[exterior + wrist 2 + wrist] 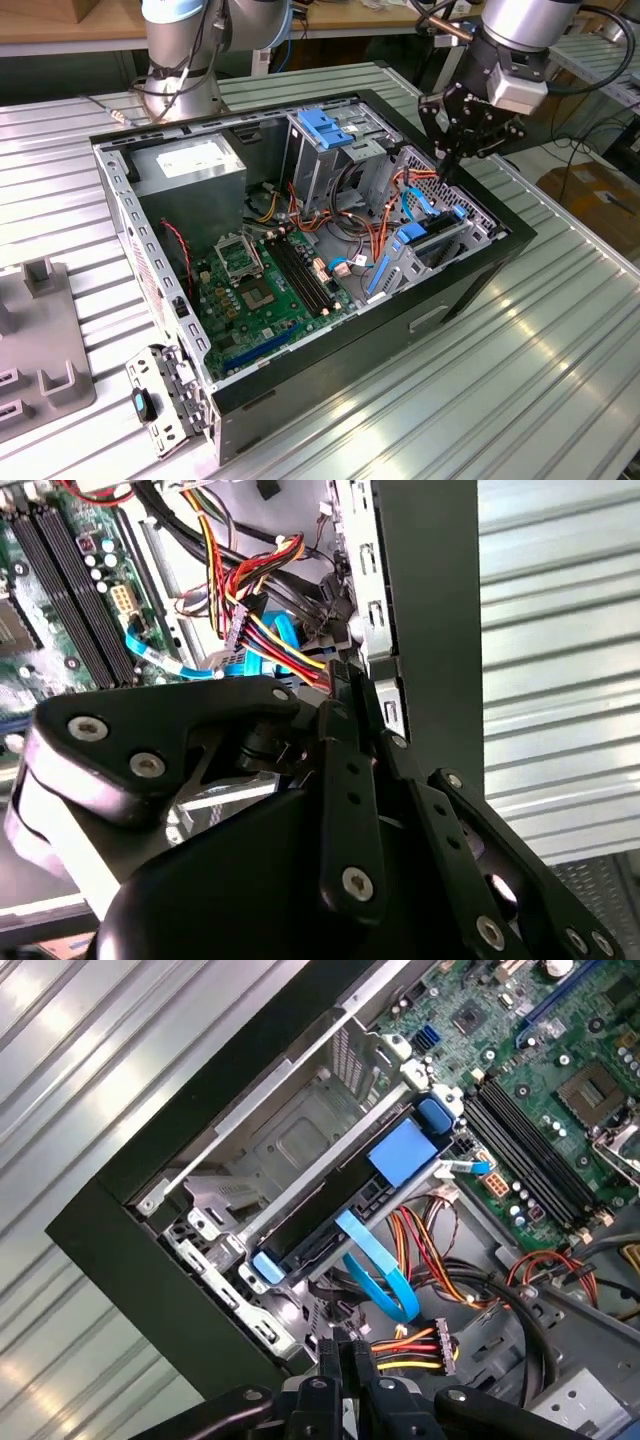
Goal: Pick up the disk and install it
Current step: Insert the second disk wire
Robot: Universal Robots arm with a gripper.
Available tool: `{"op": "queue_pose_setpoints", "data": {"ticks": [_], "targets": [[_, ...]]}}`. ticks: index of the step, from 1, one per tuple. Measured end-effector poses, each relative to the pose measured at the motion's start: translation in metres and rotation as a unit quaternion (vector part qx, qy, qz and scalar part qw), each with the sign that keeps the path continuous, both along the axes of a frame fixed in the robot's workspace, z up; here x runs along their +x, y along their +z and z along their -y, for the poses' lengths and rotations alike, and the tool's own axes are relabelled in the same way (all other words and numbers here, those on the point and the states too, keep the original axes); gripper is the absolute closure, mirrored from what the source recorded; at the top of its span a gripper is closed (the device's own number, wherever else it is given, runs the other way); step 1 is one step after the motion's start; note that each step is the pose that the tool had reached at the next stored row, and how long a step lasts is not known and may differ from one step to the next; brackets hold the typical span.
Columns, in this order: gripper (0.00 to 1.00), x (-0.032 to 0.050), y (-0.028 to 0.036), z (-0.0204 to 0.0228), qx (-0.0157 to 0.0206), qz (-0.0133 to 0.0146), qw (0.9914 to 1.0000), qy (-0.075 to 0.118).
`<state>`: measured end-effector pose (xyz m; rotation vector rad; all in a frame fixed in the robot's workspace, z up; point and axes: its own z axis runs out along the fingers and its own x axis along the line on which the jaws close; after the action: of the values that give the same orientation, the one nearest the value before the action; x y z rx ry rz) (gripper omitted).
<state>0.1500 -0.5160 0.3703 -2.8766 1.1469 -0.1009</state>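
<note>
Risk no. 1 is the wiring. My end effector hangs over the corner of the PC case at the exterior view's right. Its fingers are drawn close together w/ what looks like a power plug's leads between them. The disk isn't in my grip. It lies in the metal drive bay of that corner, blue rails along its sides, just beside my fingertips.

A blue flat cable loops right by the disk's end, and that red/yellow/black power plug sits near my tips. If I go down as I am, I could snag or crush either one, or yank a lead off the motherboard.

Also, closed fingers can't span the disk, so I'd just shove it askew in the bay. The bay's sheet-metal edges are close too, so a scrape or jam is likely if I'm off-line.
</note>
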Motion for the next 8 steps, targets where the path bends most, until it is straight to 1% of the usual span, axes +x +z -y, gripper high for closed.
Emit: {"op": "queue_pose_setpoints", "data": {"ticks": [2,3,4,5,6,7,8], "targets": [[0.84,0.0000,-0.0001,0.0000,0.0000,0.0000,0.99986,-0.016],[0.84,0.0000,-0.0002,0.0000,0.0000,0.0000,0.99958,-0.029],[0.84,0.0000,-0.0003,0.0000,0.0000,0.0000,0.99903,-0.044],[0.84,0.0000,-0.0004,0.0000,0.0000,0.0000,0.99823,-0.059],[0.84,0.0000,-0.0005,0.0000,0.0000,0.0000,0.99708,-0.076],[0.84,0.0000,-0.0005,0.0000,0.0000,0.0000,0.99572,-0.092],[0.84,0.0000,-0.0005,0.0000,0.0000,0.0000,0.99459,-0.104]]}}
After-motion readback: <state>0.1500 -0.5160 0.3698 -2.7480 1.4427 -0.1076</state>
